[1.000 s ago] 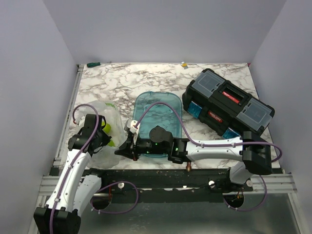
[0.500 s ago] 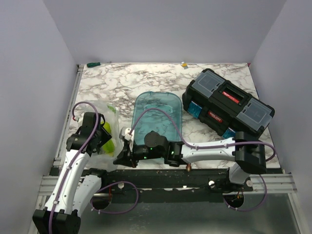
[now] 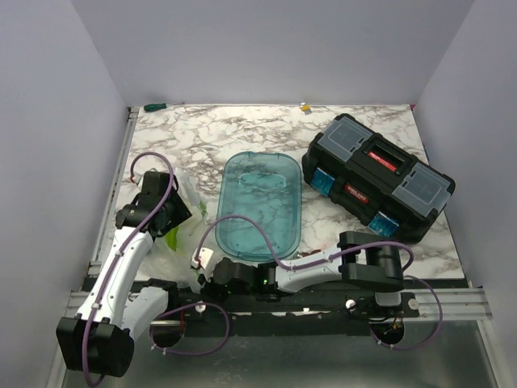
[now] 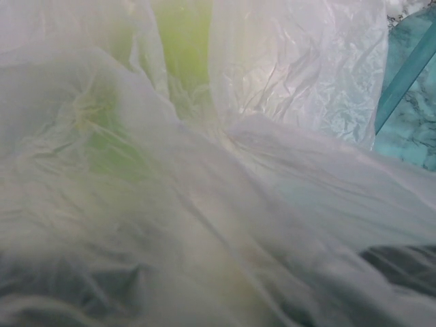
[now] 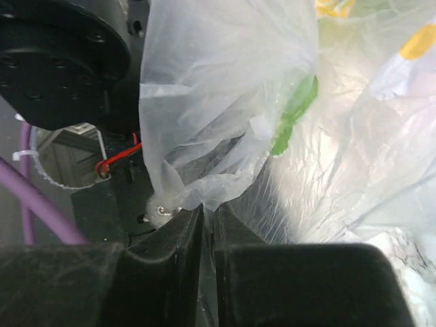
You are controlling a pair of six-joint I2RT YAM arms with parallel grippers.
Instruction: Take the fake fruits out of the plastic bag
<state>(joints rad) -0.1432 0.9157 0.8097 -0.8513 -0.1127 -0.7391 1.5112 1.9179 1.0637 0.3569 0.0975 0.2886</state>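
Observation:
The plastic bag [image 3: 184, 230] lies crumpled at the near left of the marble table, beside the teal tray. Green fake fruits [image 3: 173, 236] show through its film. In the left wrist view the plastic bag [image 4: 286, 157] covers everything, with light green fruits [image 4: 182, 48] behind the film and my own fingers hidden. My left gripper [image 3: 171, 214] sits down in the bag's far side. My right gripper [image 5: 210, 218] is low at the table's near edge, its jaws almost together with a fold of the plastic bag [image 5: 218, 136] between them. Green [image 5: 297, 112] and yellow fruits [image 5: 418, 42] show through the bag.
The teal oval tray [image 3: 260, 242] lies in the middle, right of the bag. A black toolbox [image 3: 378, 176] stands at the back right. The right arm [image 3: 323, 265] lies along the near edge over the black base rail. Walls close in the left and right sides.
My right arm has pulled back from the tray's front to the near edge, drawing the bag's corner with it. The left gripper has shifted farther from the near edge.

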